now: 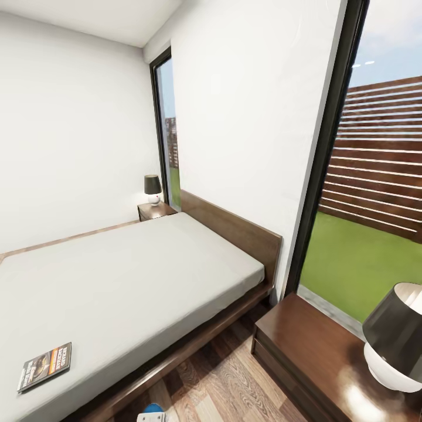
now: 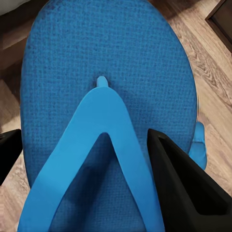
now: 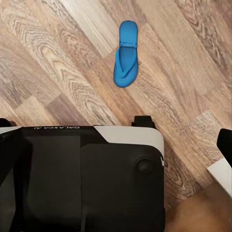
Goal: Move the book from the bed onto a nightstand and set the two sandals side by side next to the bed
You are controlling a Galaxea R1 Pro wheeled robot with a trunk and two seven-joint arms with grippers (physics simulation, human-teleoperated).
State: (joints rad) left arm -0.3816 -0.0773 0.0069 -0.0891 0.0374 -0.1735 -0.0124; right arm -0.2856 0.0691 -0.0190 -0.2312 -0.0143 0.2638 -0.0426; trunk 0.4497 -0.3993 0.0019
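Currently the head view is taking in the bedroom: the bed (image 1: 135, 275) with its grey mattress is running along the white wall, its headboard (image 1: 234, 228) standing against the wall with the tall window (image 1: 351, 176). The book (image 1: 45, 366) is lying flat on the mattress near the closest edge, well apart from both nightstands. The far nightstand (image 1: 155, 210) is sitting beside the headboard with a dark-shaded lamp (image 1: 152, 189) on it. The near nightstand (image 1: 328, 357) is standing just beside the bed on the plank floor (image 1: 228, 387), carrying a second lamp (image 1: 395, 337) with a dark shade and white base. A bit of blue sandal (image 1: 154, 408) is peeking in at the bottom edge of the head view, close to the bed frame.

In the left wrist view a sandal (image 2: 106, 96) is sitting very close under the left claw (image 2: 84, 164), straps up, over the floor. The dark fingers (image 2: 183, 188) are standing apart on either side of the strap; whether they are touching the sandal I cannot tell.

In the right wrist view the other sandal (image 3: 126, 54) is lying flat on the floor by itself, well apart from the robot's base (image 3: 82, 179). The right claw's fingertip (image 3: 225, 145) is showing at the edge, its state I cannot tell.
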